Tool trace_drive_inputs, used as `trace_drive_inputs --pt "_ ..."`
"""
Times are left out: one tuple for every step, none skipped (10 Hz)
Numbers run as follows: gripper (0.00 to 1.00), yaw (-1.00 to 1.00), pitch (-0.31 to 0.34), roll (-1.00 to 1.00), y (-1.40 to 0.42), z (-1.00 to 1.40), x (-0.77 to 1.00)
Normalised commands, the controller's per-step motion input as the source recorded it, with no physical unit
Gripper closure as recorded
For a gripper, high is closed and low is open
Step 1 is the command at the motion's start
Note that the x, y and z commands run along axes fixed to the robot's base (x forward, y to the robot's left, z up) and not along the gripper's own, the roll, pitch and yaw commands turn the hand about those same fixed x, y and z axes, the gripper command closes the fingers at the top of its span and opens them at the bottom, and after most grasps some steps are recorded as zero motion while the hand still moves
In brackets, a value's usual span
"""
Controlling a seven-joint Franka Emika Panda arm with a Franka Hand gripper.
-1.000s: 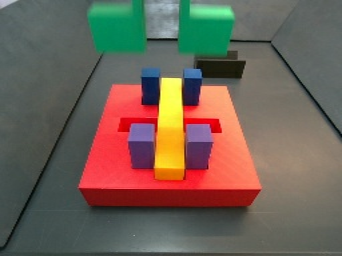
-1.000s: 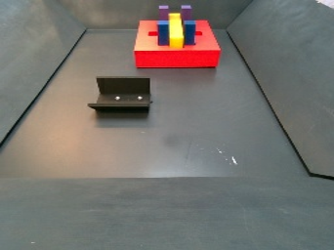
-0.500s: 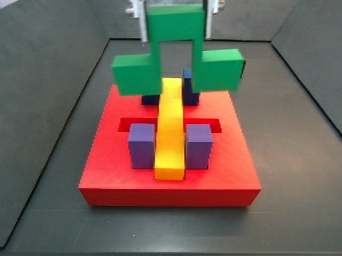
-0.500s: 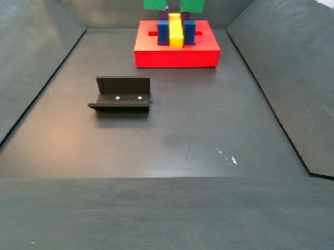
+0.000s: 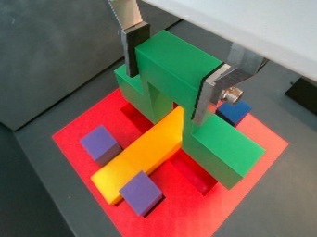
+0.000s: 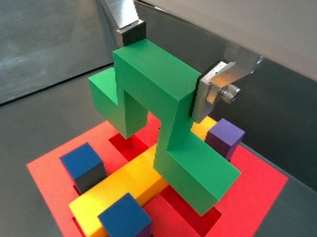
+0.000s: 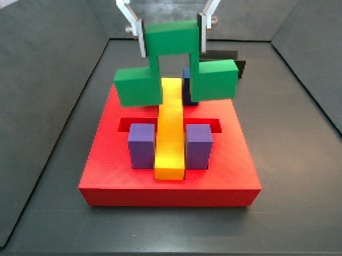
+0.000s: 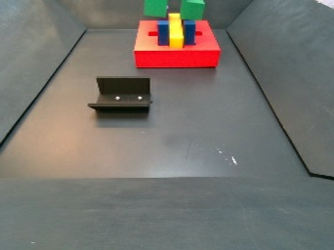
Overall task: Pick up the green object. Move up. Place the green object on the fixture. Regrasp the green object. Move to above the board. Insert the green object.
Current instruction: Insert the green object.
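Note:
My gripper (image 5: 173, 67) is shut on the central block of the green object (image 5: 186, 106), whose two arms hang down and straddle the yellow bar (image 5: 143, 159). In a side view the green object (image 7: 171, 68) is over the far part of the red board (image 7: 107, 170), its arms near the blue blocks, which they mostly hide. The gripper (image 6: 168, 65) also shows in the wrist view, clamping the piece (image 6: 155, 102). The board (image 8: 177, 57) is at the far end in a side view, with the green piece (image 8: 174, 9) above it. The fixture (image 8: 123, 95) stands empty on the floor, apart from the board.
Purple blocks (image 7: 140, 145) flank the yellow bar (image 7: 170, 130) on the near side of the board. A blue block (image 5: 234, 113) shows beside the green arm. Grey walls enclose the dark floor (image 8: 183, 137).
The gripper has lowered the green object over the board; its arms have come down to about the blue blocks.

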Motion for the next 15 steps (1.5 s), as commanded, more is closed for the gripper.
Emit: trace_drive_inputs --pt "1.0 0.23 -0.063 0.0 -0.16 -0.26 0.02" --pt "1.0 0.17 -0.073 0.02 -0.18 -0.28 0.0" --pt "1.0 0.1 -0.057 0.05 -0.19 -0.21 0.0" --pt "1.0 0.08 0.0 0.11 -0.2 -0.06 0.11" --pt "1.0 0.0 0.023 0.08 0.0 0.0 0.35" --pt "1.0 -0.04 0.027 0.05 0.03 0.0 0.3" --pt "1.0 -0.14 0.013 0.1 0.17 -0.06 0.09" --pt "1.0 -0.09 0.0 0.19 0.09 -0.18 0.0" --pt "1.0 0.0 0.0 0.27 0.04 -0.2 0.0" --pt "1.0 0.0 0.0 0.31 0.01 -0.14 0.0" --pt "1.0 0.04 0.0 0.34 -0.06 0.0 -0.07" --pt "1.0 0.19 0.0 0.26 -0.14 0.39 -0.03" --pt "1.0 0.25 0.0 0.24 -0.09 0.45 0.0" --pt "1.0 0.23 -0.039 0.24 -0.07 0.34 -0.04" --pt "1.0 0.24 -0.059 0.29 -0.09 0.15 -0.07"
